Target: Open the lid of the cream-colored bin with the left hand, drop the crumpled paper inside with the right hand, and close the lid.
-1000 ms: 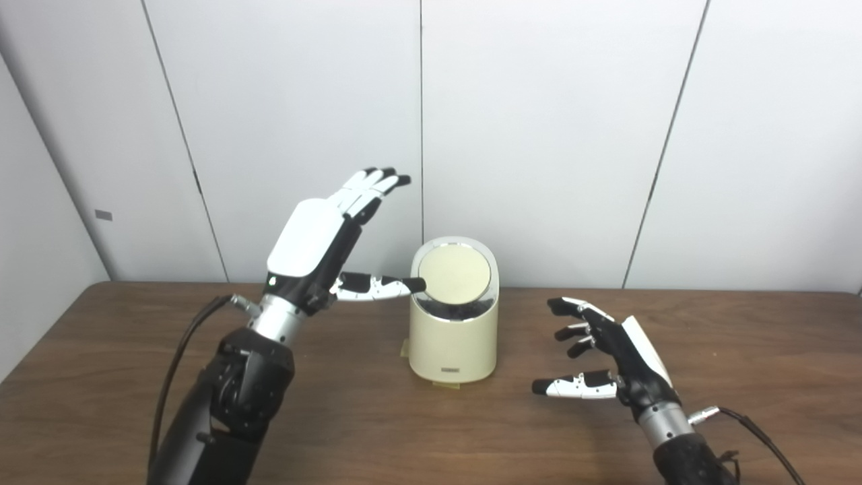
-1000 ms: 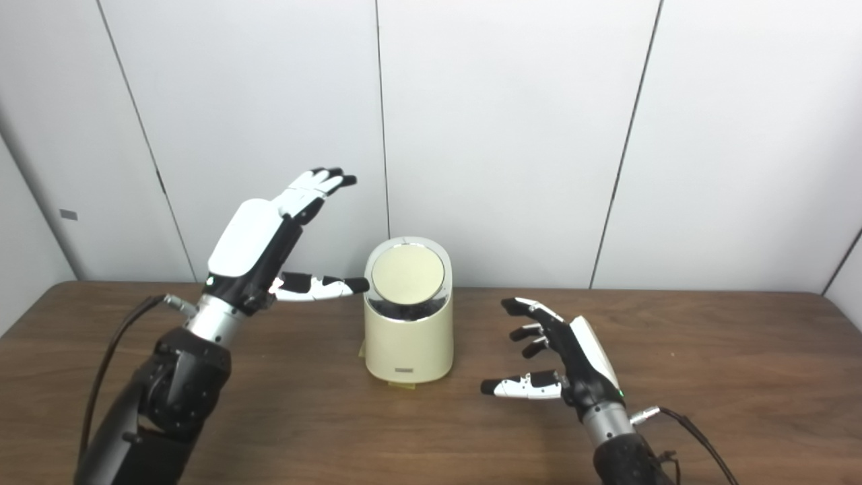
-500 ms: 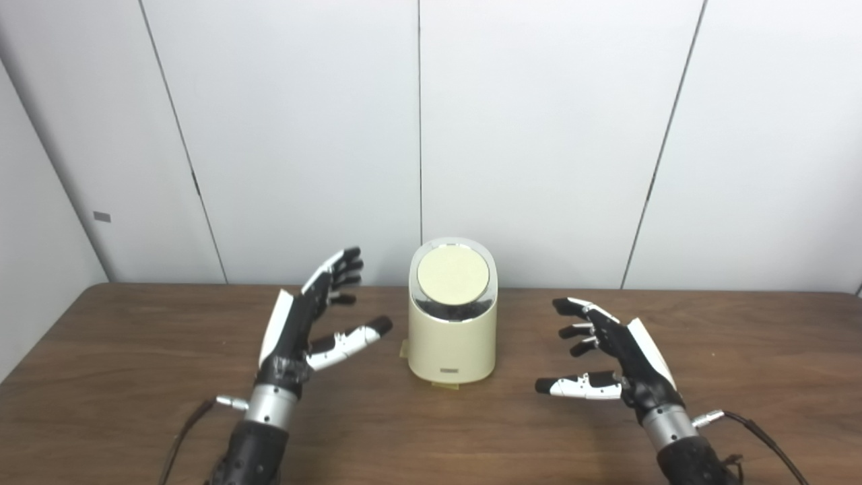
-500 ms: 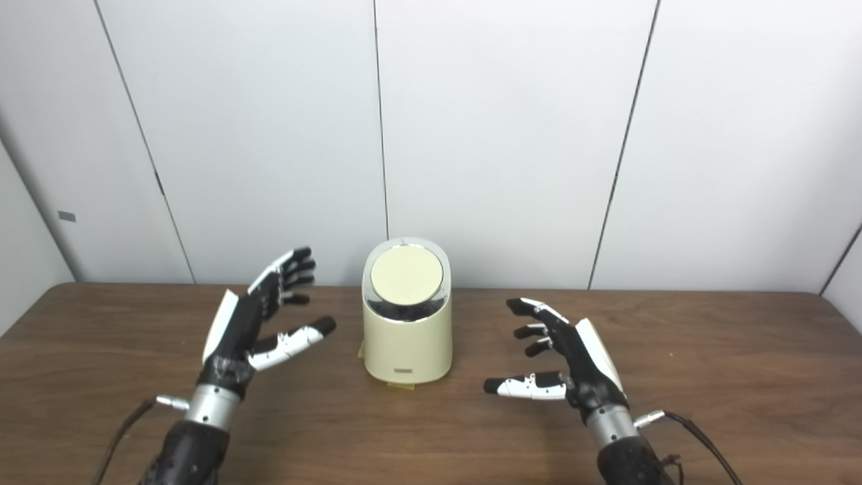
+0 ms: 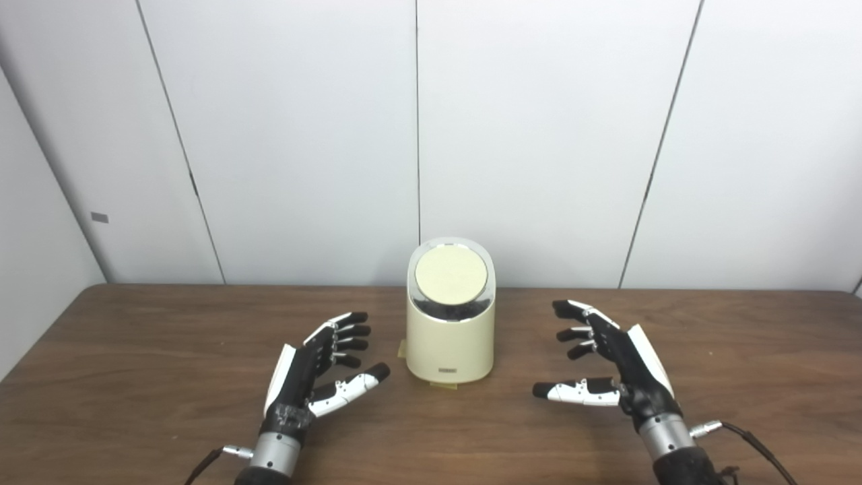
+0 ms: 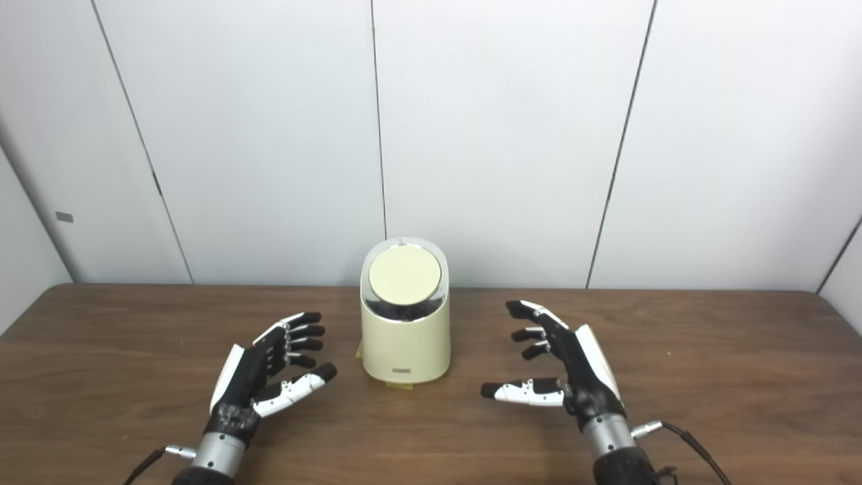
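cream bin [image 5: 450,333] sits between left robot hand [image 5: 316,377] and right robot hand [image 5: 609,364]

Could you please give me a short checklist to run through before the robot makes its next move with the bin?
1. Left hand empty, fingers apart, beside the cream-colored bin: ok.
2. Right hand empty and open: ok.
3. Lid down on the bin: ok.
4. Bin upright on the table: ok.
5. Crumpled paper nowhere on the table; whether it is inside the bin: cannot tell.
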Controlling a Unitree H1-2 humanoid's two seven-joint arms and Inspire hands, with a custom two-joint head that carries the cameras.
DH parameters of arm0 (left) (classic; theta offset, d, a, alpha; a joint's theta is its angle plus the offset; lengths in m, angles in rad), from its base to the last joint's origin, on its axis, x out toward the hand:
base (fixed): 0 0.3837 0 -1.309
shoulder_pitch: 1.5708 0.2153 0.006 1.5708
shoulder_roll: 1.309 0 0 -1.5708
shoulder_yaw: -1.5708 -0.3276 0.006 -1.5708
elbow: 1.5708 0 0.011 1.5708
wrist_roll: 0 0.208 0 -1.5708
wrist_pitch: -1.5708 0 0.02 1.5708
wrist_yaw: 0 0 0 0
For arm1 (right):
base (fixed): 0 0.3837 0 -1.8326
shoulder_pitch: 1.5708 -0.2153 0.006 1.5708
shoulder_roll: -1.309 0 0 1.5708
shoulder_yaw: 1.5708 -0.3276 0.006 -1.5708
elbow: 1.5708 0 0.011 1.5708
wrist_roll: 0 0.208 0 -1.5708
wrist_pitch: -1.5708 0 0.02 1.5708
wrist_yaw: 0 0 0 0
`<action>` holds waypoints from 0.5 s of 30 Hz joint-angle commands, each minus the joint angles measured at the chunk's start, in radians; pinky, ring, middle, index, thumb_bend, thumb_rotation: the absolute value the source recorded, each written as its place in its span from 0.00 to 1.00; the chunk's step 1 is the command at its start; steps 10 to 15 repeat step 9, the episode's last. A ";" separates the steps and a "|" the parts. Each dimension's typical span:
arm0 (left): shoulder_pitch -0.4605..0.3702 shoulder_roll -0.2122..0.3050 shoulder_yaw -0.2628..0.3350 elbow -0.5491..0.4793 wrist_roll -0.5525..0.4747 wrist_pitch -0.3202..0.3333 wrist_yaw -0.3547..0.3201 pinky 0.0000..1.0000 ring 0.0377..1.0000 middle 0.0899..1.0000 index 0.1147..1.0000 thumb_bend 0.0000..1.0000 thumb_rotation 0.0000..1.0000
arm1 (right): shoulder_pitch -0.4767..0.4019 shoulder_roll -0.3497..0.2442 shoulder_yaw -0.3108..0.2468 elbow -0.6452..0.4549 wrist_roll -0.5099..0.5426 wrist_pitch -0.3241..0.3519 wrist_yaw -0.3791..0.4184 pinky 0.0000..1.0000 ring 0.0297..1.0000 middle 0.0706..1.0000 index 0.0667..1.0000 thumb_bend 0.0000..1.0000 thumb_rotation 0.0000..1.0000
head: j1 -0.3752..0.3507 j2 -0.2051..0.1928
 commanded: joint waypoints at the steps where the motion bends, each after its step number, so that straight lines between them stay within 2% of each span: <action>1: -0.016 0.006 -0.004 0.003 0.000 -0.034 0.001 0.67 0.74 0.75 0.80 0.85 0.35 | -0.020 0.010 -0.011 -0.020 0.027 -0.062 -0.018 0.58 0.68 0.81 0.80 0.82 0.19 | -0.002 0.000; 3: -0.015 0.012 -0.004 0.009 0.001 -0.041 0.000 0.68 0.75 0.76 0.80 0.85 0.36 | -0.011 0.021 -0.012 -0.014 0.036 -0.069 -0.022 0.57 0.68 0.81 0.80 0.83 0.18 | -0.003 0.001; 6: -0.015 0.023 -0.001 0.017 -0.002 -0.055 -0.002 0.69 0.75 0.76 0.80 0.85 0.35 | 0.001 0.034 -0.010 -0.012 0.039 -0.081 -0.027 0.58 0.67 0.79 0.80 0.81 0.12 | -0.001 0.000; 15: -0.013 0.032 0.001 0.012 -0.021 -0.057 -0.017 0.70 0.75 0.77 0.81 0.83 0.34 | 0.008 0.045 -0.012 -0.013 0.046 -0.094 -0.028 0.58 0.68 0.79 0.81 0.80 0.13 | 0.000 0.000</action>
